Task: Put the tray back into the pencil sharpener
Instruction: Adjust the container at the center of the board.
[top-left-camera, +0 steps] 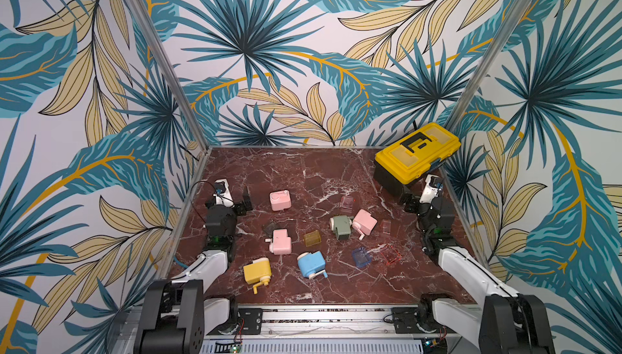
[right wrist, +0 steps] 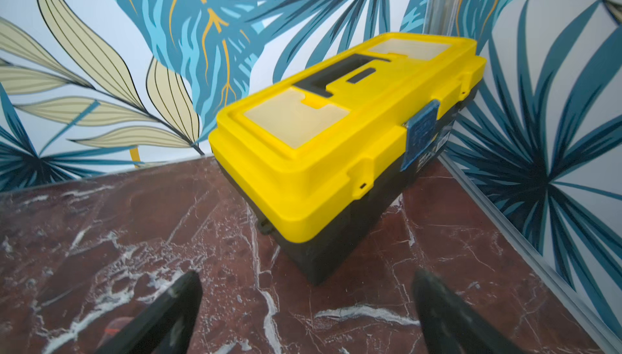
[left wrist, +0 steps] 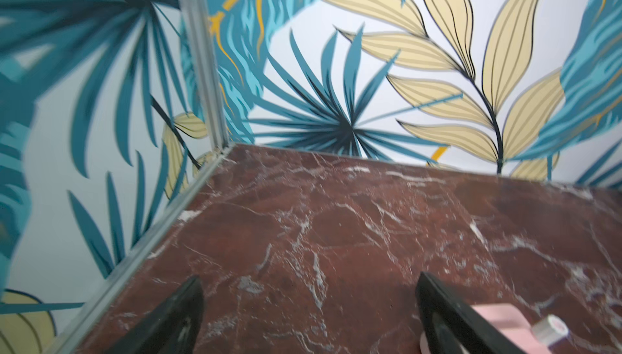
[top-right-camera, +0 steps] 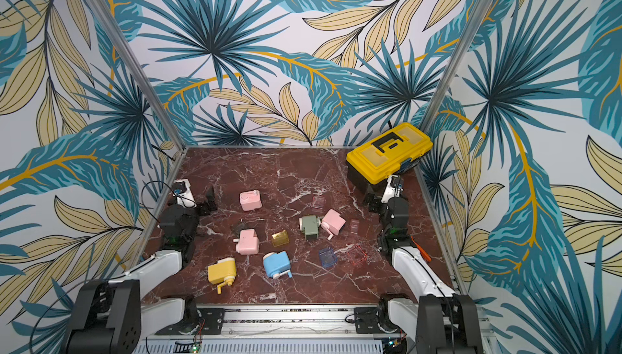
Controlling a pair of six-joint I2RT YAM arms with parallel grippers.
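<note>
gaping: left claw, right claw; boxy blue sharpener, translucent blue tray, veined marble

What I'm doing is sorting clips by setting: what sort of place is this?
Likely a staged robot test cell, not a real room: leaf-print wall panels box in a marble-look tabletop, a left arm and right arm sit on a rail, and pencil sharpeners lie scattered with loose trays.

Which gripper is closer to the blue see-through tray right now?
Right. The right gripper, open, sits beside the yellow toolbox, farther back than the blue tray on the same side; the left gripper, open, is at the opposite edge, beyond a pink sharpener.
</note>
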